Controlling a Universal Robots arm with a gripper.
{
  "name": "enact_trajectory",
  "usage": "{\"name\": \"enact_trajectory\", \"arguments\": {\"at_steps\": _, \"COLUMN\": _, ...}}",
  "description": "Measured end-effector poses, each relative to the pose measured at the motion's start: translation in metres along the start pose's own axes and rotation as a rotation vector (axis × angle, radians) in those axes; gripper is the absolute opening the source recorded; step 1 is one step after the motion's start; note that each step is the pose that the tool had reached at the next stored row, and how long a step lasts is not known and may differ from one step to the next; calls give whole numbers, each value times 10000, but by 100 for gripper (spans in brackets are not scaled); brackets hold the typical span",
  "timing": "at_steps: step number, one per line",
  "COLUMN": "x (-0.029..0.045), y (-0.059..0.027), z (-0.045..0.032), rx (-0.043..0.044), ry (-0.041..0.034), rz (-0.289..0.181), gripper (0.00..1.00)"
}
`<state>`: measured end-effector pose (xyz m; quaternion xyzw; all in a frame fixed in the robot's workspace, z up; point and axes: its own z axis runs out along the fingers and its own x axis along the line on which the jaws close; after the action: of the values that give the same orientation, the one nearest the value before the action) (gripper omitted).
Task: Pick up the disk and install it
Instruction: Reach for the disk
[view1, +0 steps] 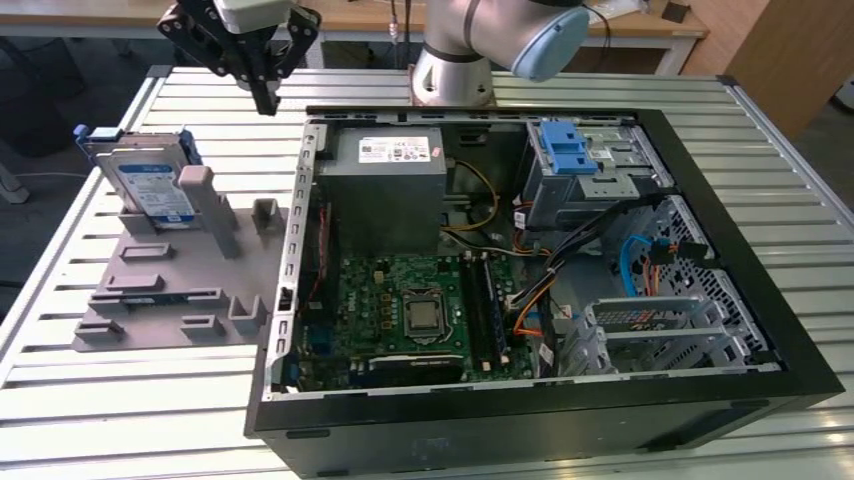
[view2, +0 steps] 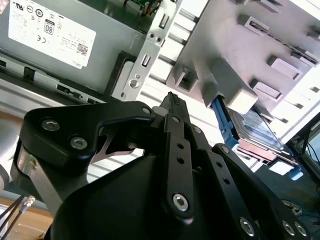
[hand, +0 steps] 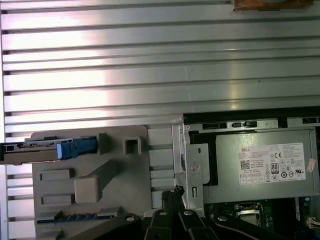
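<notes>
The disk (view1: 144, 185) is a silver drive with a white-and-blue label in a blue bracket. It stands on edge in a grey holder plate (view1: 174, 290) at the exterior view's left. My gripper (view1: 266, 100) hangs above the slatted table, between the disk and the open computer case (view1: 747, 250), apart from both. Its black fingers meet at the tips with nothing between them, as both wrist views show (view2: 172, 100) (hand: 175, 192). The second wrist view has the disk (view2: 257, 131) beyond the fingers; the first wrist view sees it edge-on (hand: 35, 151).
Inside the case are a grey power supply (view1: 387, 190) with a white sticker, a green motherboard (view1: 414, 310), loose cables, and a metal drive cage with a blue latch (view1: 571, 152). The arm's base (view1: 451, 70) stands behind the case. The holder plate carries one tall upright post and several low holders.
</notes>
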<state>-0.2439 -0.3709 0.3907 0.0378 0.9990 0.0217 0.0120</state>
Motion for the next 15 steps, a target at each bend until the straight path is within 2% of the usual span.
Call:
{"name": "enact_trajectory", "arguments": {"at_steps": 3, "x": 99, "y": 22, "z": 1, "rx": 1, "ry": 7, "rz": 2, "gripper": 11}}
{"name": "enact_trajectory", "arguments": {"at_steps": 4, "x": 168, "y": 35, "z": 0, "rx": 3, "ry": 13, "rz": 1, "gripper": 11}}
{"name": "enact_trajectory", "arguments": {"at_steps": 6, "x": 255, "y": 45, "z": 1, "rx": 3, "ry": 21, "rz": 3, "gripper": 11}}
{"name": "enact_trajectory", "arguments": {"at_steps": 12, "x": 388, "y": 60, "z": 2, "rx": 4, "ry": 48, "rz": 2, "gripper": 11}}
{"name": "enact_trajectory", "arguments": {"at_steps": 15, "x": 443, "y": 69, "z": 3, "rx": 8, "ry": 102, "rz": 7, "gripper": 11}}
